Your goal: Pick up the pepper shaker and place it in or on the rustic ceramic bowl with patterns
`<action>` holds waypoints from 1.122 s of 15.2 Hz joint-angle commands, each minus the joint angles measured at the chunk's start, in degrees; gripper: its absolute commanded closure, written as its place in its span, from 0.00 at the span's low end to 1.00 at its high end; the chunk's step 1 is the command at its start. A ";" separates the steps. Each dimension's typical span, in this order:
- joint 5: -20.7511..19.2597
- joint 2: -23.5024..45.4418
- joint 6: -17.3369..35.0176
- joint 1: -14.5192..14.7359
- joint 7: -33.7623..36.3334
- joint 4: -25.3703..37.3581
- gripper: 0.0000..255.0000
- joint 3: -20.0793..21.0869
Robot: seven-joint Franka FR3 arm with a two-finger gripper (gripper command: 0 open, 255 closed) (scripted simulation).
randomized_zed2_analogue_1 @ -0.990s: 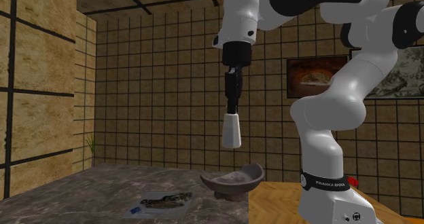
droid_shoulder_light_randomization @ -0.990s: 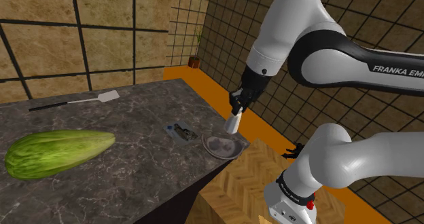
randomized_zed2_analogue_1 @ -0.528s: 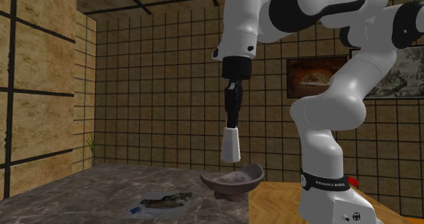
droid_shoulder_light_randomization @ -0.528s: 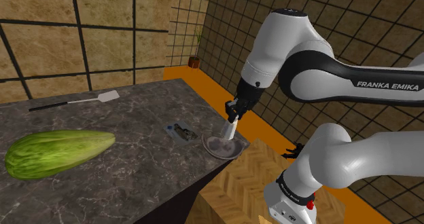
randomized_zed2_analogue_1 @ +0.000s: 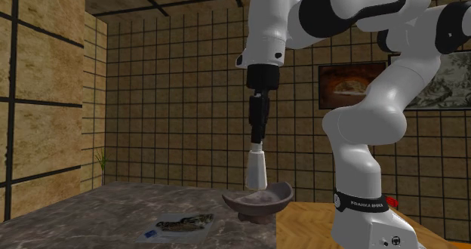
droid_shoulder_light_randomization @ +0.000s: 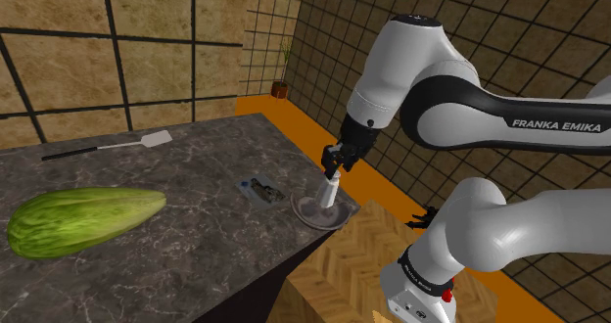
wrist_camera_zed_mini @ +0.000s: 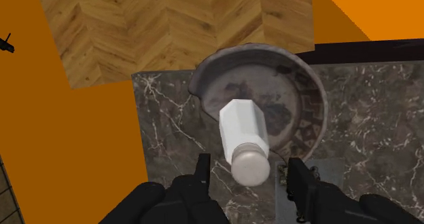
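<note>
Pepper shaker (randomized_zed2_analogue_1: 257,170) in bowl (randomized_zed2_analogue_1: 264,201), base contact unclear; pincer (wrist_camera_zed_mini: 249,167) spread, not gripping.

One each — shaker (droid_shoulder_light_randomization: 332,192), bowl (droid_shoulder_light_randomization: 309,216), spatula (droid_shoulder_light_randomization: 147,140).

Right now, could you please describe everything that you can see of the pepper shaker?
The pepper shaker is plain white, with a faceted body that widens toward its base and a rounded cap on top. It stands nearly upright, base down inside the patterned bowl; I cannot tell whether the base rests on the bowl. The cap lies between the fingers of the open claw, which stand apart on either side and do not touch it.
</note>
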 commanded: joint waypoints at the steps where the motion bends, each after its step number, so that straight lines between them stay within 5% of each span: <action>1: 0.00 0.00 0.00 0.00 0.00 0.00 0.00 0.00; 5: 0.00 0.00 0.00 0.00 0.00 0.00 0.00 0.00; 9: -0.62 -0.75 -7.59 -0.15 0.07 6.88 0.00 -0.78; 17: -0.62 -0.75 -7.59 -0.15 0.07 6.88 0.00 -0.78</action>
